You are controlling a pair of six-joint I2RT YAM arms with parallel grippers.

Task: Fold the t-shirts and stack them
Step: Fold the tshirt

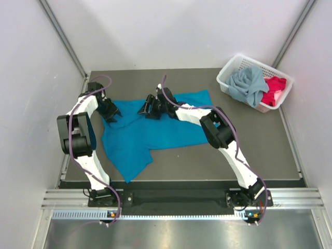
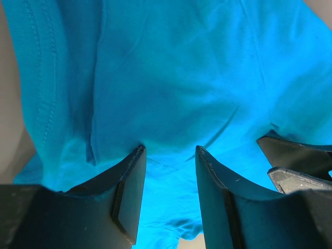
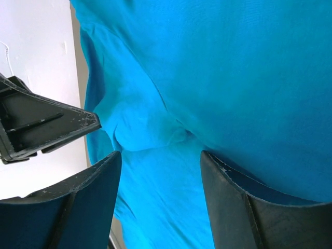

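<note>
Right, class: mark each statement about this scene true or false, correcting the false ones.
1. The teal t-shirt lies spread on the table. True.
2. The basket stands at the near left. False: far right corner.
3. The grey-blue t-shirt is in the basket. True.
4. The red-pink t-shirt lies folded on the table. False: it is in the basket.
5. The left tool and right tool are over the teal t-shirt. True.

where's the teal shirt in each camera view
top external: teal-blue t-shirt spread flat, left of centre.
left wrist: fills nearly the whole picture.
right wrist: fills the centre and right.
shared landmark: left gripper on the shirt's left edge; its fingers at the left wrist view's bottom, likely the black part at right wrist's left.
</note>
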